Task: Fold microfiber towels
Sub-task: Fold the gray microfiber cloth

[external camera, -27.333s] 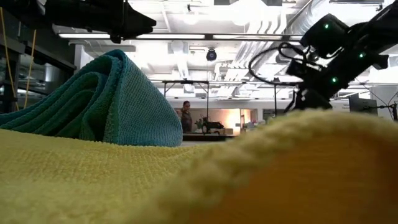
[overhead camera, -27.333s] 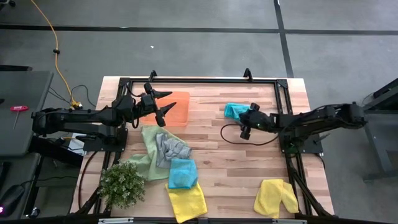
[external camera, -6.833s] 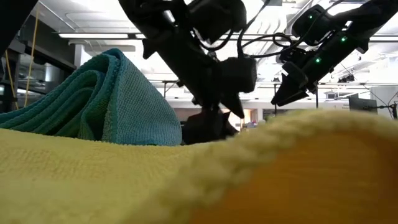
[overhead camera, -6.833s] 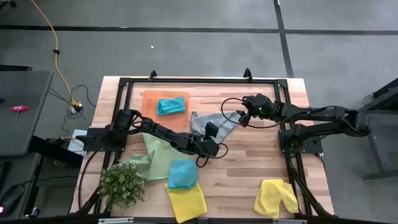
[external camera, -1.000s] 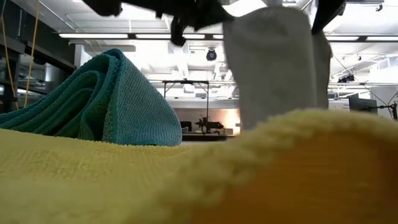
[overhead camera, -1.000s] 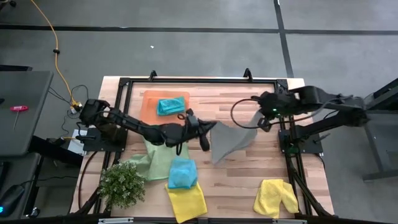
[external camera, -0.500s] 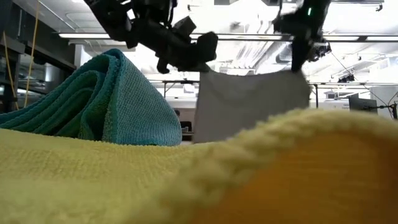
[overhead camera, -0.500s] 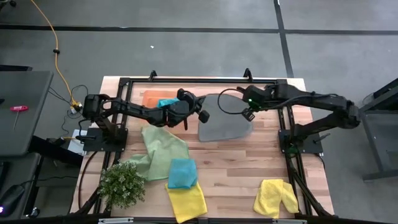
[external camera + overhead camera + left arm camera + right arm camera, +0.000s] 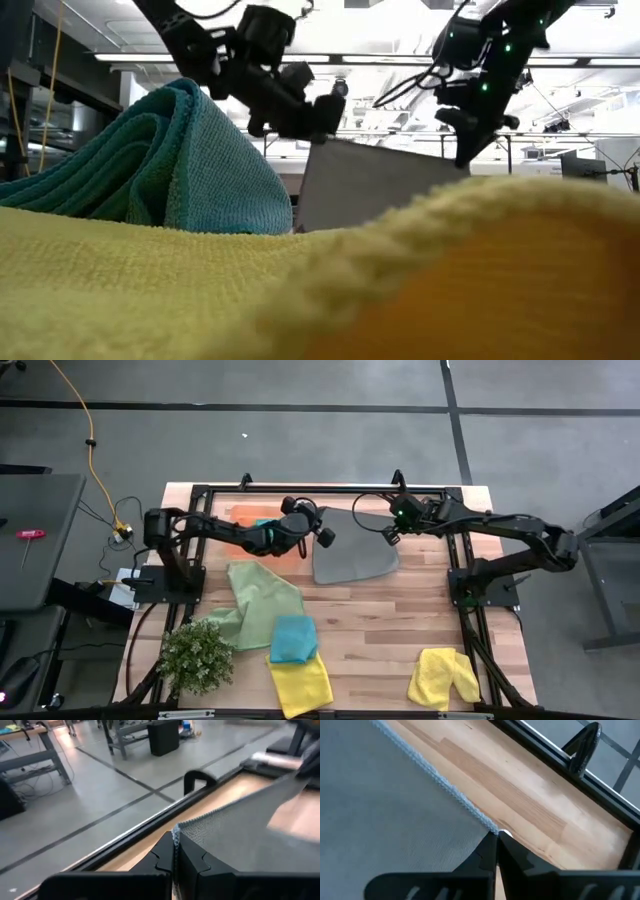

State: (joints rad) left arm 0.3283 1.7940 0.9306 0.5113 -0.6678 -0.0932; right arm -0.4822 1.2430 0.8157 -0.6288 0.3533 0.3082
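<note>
Carried farther toward the table's (image 9: 420, 615) back edge since half a second ago, the grey towel (image 9: 352, 550) now hangs stretched between both claws, its lower part draping onto the wood. Left gripper (image 9: 325, 537) pinches one top corner; right gripper (image 9: 389, 534) pinches the other, fingers pressed together on the hem.

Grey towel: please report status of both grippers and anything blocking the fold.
Left gripper shut on grey towel corner; right gripper shut on the other corner. Towel stretched between them above the table. Nothing in the way.
</note>
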